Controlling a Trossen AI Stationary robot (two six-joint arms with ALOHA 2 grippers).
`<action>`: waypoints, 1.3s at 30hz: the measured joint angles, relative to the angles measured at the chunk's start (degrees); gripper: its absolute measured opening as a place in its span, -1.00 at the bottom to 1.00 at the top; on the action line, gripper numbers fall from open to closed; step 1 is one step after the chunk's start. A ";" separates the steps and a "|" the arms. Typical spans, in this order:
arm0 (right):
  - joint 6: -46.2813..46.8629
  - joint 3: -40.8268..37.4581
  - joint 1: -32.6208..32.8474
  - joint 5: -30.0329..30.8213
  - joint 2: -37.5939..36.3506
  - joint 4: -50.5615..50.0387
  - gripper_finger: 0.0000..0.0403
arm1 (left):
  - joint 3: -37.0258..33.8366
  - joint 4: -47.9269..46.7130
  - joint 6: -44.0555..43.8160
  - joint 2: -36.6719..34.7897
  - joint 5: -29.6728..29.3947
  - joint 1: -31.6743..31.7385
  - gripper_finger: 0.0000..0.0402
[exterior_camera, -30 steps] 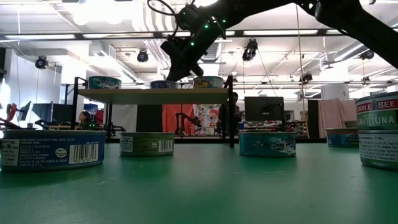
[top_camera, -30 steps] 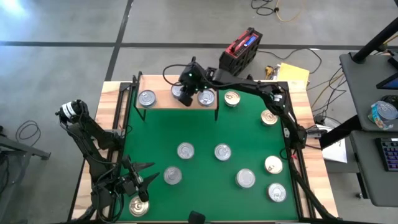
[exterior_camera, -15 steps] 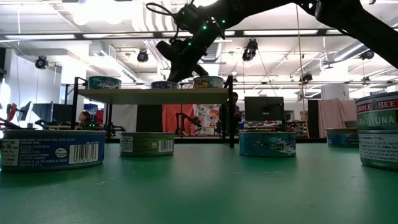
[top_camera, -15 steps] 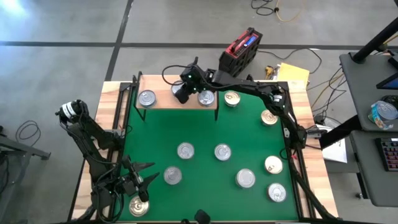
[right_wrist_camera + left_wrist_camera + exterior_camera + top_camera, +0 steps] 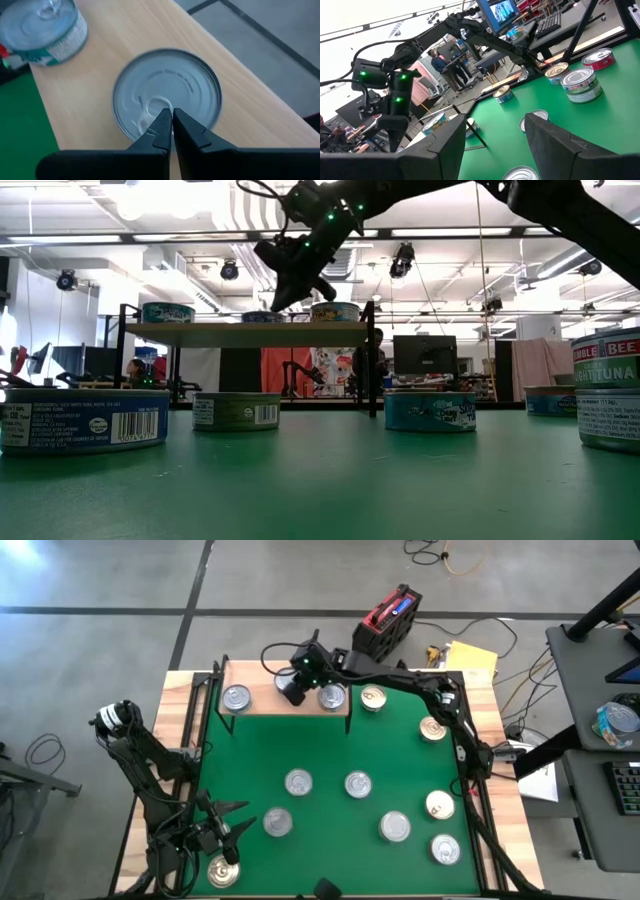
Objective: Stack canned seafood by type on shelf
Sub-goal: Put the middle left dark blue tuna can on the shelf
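The shelf [image 5: 262, 706], a small light-wood board on black legs, stands at the green mat's far left. Three silver-topped tins sit on it: left [image 5: 237, 697], middle [image 5: 200, 95] and right [image 5: 331, 696]. My right gripper [image 5: 293, 688] hovers shut over the middle tin's lid, slanting down; the low view shows it [image 5: 284, 302] just above that tin [image 5: 262, 316]. My left gripper [image 5: 226, 830] waits open near the mat's near left corner, beside a gold-topped tin [image 5: 223, 871]. Its fingers [image 5: 492, 122] hold nothing. My right gripper's shut fingertips [image 5: 165, 120] stand over the pull-tab area [image 5: 150, 106] of the middle tin's lid, coming from above at a slant. I cannot tell whether they touch the lid. The tin rests flat on the shelf.
Several loose tins lie on the green mat [image 5: 330, 745]: two mid-mat [image 5: 298, 781] [image 5: 358, 783], others toward the right edge [image 5: 440, 804] [image 5: 433, 728], one gold-topped just right of the shelf [image 5: 373, 697]. A red-and-black box [image 5: 387, 625] sits beyond the table's far edge.
My right gripper has rolled about its own pointing line while staying over the shelf's middle tin, still shut. The tins have kept their places.
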 joint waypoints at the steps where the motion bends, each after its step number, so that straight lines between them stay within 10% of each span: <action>1: -0.16 0.00 -0.01 0.03 -0.07 -0.75 -0.96 | 0.00 0.00 -0.02 0.00 0.01 0.00 -0.07; 24: 6.18 0.02 2.73 -0.09 -0.18 -1.19 -0.96 | 0.00 -0.02 -0.11 0.00 0.00 0.00 -0.07; 39: -13.46 -0.04 3.90 -0.80 0.34 2.78 -0.96 | 0.00 -0.33 -0.15 0.00 0.00 0.00 -0.07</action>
